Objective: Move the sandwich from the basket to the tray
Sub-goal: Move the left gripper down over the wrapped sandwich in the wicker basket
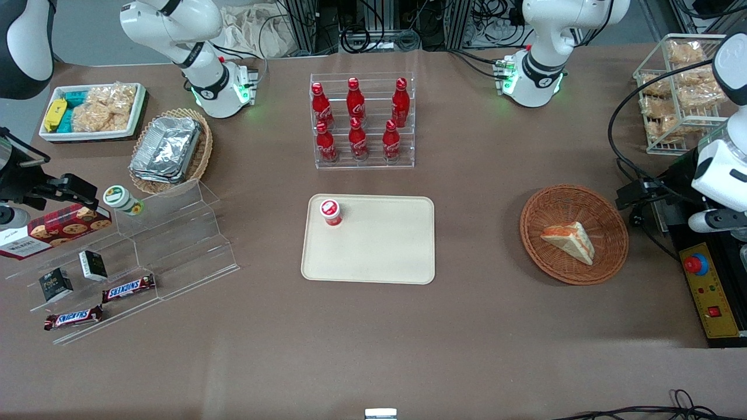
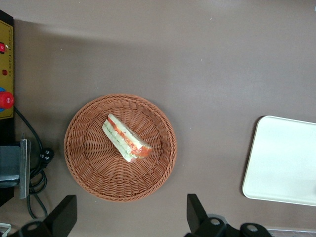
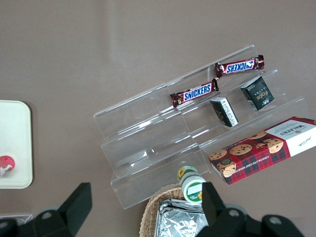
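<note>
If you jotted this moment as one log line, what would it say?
stage: approach | gripper: open, above basket, empty | sandwich: in basket | tray: holds red-capped cup, no sandwich

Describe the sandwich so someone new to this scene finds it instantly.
Start at the cream tray mid-table, then look toward the working arm's end for the round reddish-brown wicker basket. The sandwich lies inside: a white triangular wedge with orange-red and green layers, the basket's only item. The open tool hangs above it.
</note>
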`<action>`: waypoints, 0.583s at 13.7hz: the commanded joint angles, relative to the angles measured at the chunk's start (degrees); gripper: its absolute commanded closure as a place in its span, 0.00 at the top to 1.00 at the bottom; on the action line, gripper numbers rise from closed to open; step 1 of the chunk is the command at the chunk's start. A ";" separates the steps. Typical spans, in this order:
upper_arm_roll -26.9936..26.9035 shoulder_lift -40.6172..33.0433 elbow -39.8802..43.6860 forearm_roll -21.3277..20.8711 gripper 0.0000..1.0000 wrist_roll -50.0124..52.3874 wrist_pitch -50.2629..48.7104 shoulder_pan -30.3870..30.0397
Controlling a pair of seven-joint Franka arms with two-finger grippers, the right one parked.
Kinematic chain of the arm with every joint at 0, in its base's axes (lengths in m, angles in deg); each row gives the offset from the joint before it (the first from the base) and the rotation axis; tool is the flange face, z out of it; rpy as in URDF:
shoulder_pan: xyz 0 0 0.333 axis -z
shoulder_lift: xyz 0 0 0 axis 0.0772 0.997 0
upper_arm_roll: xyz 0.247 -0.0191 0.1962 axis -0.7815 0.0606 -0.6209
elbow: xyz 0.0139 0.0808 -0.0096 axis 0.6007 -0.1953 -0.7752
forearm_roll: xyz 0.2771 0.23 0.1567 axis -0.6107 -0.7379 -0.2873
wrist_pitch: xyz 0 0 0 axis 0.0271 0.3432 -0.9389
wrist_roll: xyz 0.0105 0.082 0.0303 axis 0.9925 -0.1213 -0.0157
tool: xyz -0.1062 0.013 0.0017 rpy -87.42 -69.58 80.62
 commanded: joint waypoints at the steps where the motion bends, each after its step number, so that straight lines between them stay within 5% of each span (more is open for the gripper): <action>1: -0.89 1.90 2.31 0.96 1.00 -0.44 -1.56 0.86; 8: -0.98 4.46 -4.00 0.96 1.00 2.97 1.49 0.78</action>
